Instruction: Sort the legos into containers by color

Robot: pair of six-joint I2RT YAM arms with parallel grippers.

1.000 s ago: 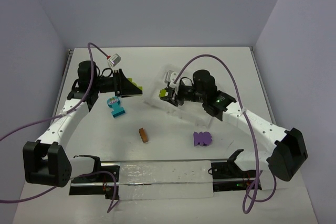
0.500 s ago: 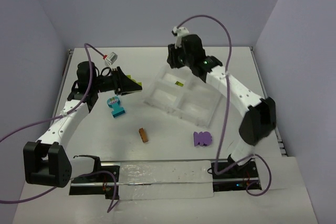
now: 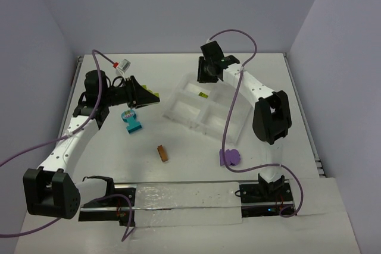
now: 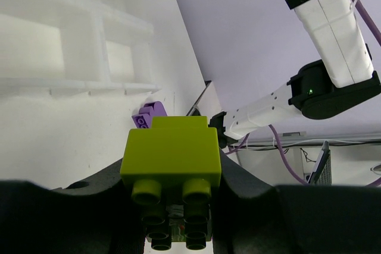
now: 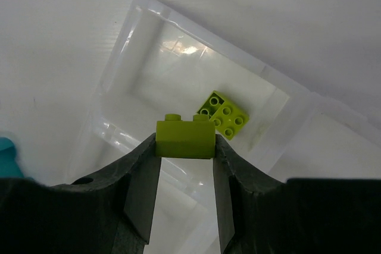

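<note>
Clamped between the fingers of the left gripper (image 4: 172, 185) sits a lime brick (image 4: 171, 159), the jaws spread just to its width. This claw hangs left of the tray (image 3: 184, 108), apart from it. The right gripper (image 5: 186, 147) is clenched on a second lime brick (image 5: 184, 139), pinched at both ends, held above the tray, over the far-left compartment, where a loose lime brick (image 5: 223, 115) lies. Left of the tray rests the teal clump (image 3: 131, 121). Nearer the arm bases than the tray lie the orange-brown brick (image 3: 162, 153) and the purple brick (image 3: 230, 157), well apart.
</note>
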